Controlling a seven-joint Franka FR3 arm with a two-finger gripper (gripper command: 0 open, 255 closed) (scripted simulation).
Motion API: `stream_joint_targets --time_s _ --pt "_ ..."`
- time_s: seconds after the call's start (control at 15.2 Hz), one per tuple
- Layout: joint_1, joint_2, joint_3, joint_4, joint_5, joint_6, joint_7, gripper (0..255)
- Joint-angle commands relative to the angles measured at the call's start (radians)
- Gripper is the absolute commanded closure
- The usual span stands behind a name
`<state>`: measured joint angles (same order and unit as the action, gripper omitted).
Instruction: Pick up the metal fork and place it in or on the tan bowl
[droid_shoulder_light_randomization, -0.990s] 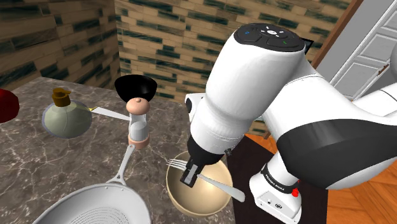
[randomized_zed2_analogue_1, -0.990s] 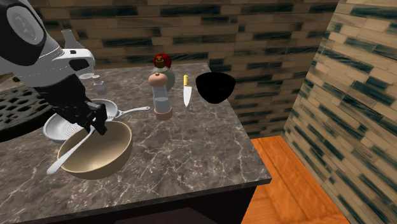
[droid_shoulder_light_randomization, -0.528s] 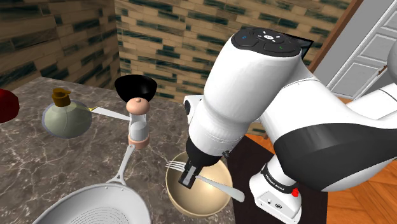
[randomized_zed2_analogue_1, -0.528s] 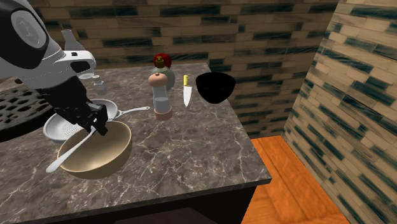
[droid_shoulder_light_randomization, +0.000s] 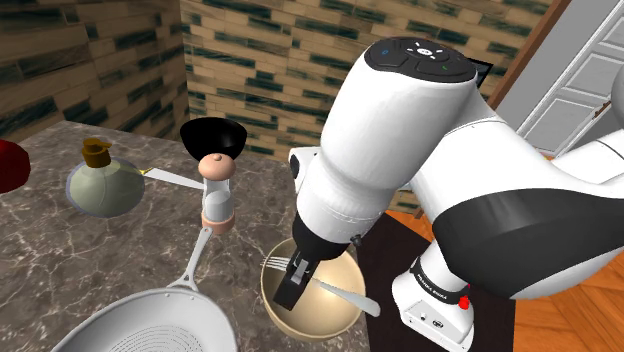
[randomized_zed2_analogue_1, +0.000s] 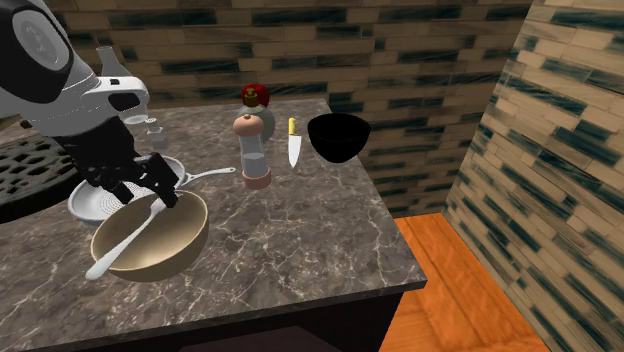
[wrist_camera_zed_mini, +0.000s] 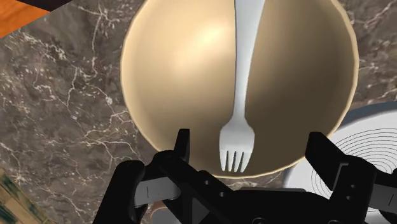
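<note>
Landmark: the smooth, tan, round bowl (wrist_camera_zed_mini: 172, 76) on the dark veined marble counter (wrist_camera_zed_mini: 63, 127); everything else is placed from it.
Fork: the pale, whitish long-handled fork (wrist_camera_zed_mini: 243, 76) lay inside the bowl, with its tines up at the rim on one side and its handle crossing over the opposite rim.
Handle end: in the shoulder view the fork (droid_shoulder_light_randomization: 345, 296) reached out past the bowl (droid_shoulder_light_randomization: 322, 318) on the side towards the stand. In the second exterior view the fork (randomized_zed2_analogue_1: 125, 245) also overhung the bowl (randomized_zed2_analogue_1: 182, 245).
Long axis: straight across the bowl's middle and pointing directly away from the claw, tines nearest it.
Claw: the all-black two-finger gripper (wrist_camera_zed_mini: 249, 141) hung just above the bowl's rim on the tine side. Its fingers (wrist_camera_zed_mini: 183, 147) were spread wide and touched nothing.
Claw to fork: the tines sat between the spread fingers but apart from both. The line from finger to finger crossed the fork's length squarely.
Neighbour: a white round pan (wrist_camera_zed_mini: 356, 149) stood just beside the bowl.
Judgement: the placing looked done. I'd say the next move was simply to lift straight up from the bowl without brushing the tines.
</note>
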<state>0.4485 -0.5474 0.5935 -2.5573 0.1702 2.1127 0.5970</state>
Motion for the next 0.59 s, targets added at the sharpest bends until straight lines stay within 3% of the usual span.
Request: stream_joint_targets --time_s 0.0,0.13,0.53 --pt "0.008 -0.028 -0.015 0.034 0.002 -0.061 -0.005 0" --pt "0.012 -0.049 -0.029 0.079 0.001 -0.128 -0.008 0" --pt "0.012 -0.049 -0.029 0.079 0.001 -0.128 -0.008 0"
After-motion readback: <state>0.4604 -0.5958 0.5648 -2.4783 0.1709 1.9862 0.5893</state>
